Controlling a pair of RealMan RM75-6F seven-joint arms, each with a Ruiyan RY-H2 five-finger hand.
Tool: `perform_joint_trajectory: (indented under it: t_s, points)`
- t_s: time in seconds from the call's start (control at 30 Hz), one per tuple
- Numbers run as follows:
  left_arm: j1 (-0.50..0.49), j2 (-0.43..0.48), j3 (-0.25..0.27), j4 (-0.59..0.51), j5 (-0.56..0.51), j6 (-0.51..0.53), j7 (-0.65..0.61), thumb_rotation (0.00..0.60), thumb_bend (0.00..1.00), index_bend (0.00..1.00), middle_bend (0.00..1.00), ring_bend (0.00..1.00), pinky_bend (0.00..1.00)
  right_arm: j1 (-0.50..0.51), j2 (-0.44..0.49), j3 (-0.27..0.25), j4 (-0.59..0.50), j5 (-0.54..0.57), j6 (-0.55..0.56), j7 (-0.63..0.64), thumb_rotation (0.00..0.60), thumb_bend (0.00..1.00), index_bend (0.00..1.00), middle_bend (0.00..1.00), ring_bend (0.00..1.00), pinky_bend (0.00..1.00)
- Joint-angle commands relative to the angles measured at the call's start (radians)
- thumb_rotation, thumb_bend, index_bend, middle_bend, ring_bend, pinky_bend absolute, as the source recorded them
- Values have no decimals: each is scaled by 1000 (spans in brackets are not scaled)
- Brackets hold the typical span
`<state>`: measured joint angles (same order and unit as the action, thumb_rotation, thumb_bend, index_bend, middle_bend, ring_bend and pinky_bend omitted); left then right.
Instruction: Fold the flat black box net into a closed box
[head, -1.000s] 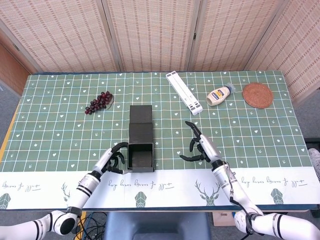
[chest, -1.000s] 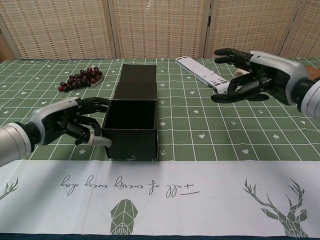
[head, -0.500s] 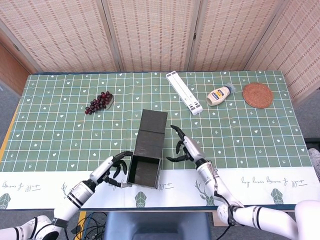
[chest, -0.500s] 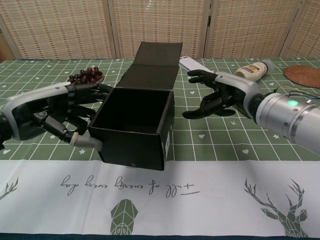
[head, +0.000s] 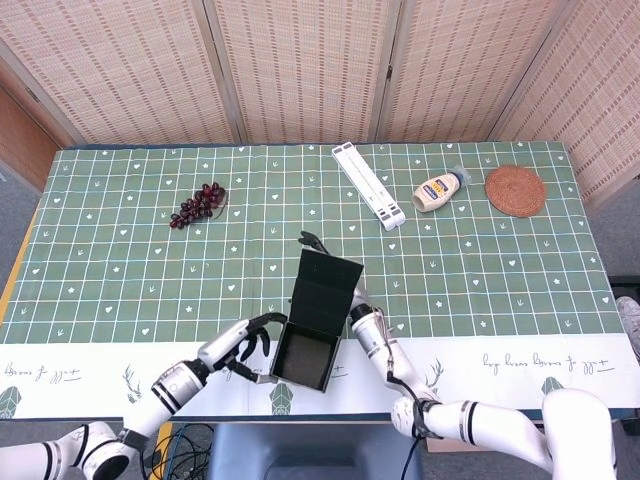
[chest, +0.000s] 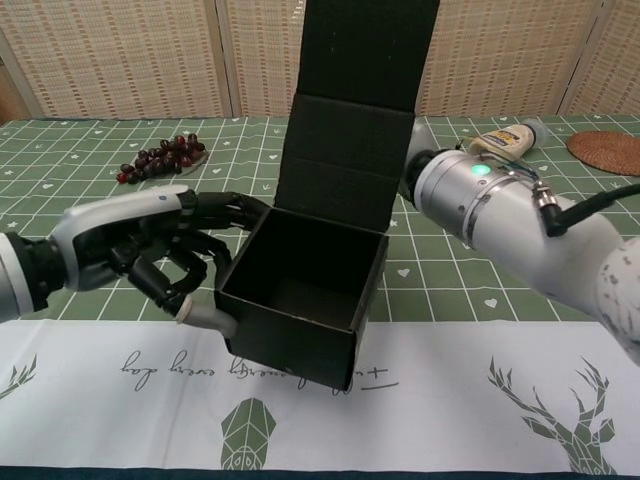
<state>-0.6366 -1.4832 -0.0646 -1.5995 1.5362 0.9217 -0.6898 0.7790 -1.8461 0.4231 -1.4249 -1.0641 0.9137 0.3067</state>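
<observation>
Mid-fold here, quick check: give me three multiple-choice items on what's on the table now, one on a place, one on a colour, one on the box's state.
1. Where do the grapes lie relative to the black box?
A. far left of it
B. inside it
C. near right of it

2. What colour is the round woven coaster?
A. blue
B. reddish brown
C. white

3. What state is the box in?
A. flat net
B. fully closed
C. body formed, lid flap raised, top open

Answers:
1 A: the grapes sit toward the table's far left, well away from the black box.
2 B: the coaster at the far right corner is reddish brown.
3 C: the chest view looks into the open cavity, the lid flap stands up behind it, the left hand holds the box's left wall, and the right hand reaches behind the flap.
</observation>
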Motion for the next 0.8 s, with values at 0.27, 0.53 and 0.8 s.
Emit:
perform_joint_trajectory:
  t_s: [0.27, 0.53, 0.8]
  points:
    - [-20, -95, -75, 101, -255, -51, 234, 600, 143, 296, 268, 530, 788, 13, 73, -15, -130, -67, -62, 38, 600, 0, 0, 224, 676, 1000]
    - [18, -155, -151, 101, -488, 18, 368, 600, 143, 304, 268, 539, 788, 83, 112, -38, -141, -4, -102, -164, 600, 0, 0, 267, 685, 1000]
    - [47, -183, -202, 63, -637, 69, 443, 600, 143, 111, 183, 533, 788, 175, 123, -57, -150, 158, -112, -389, 600, 0, 0, 309, 691, 1000]
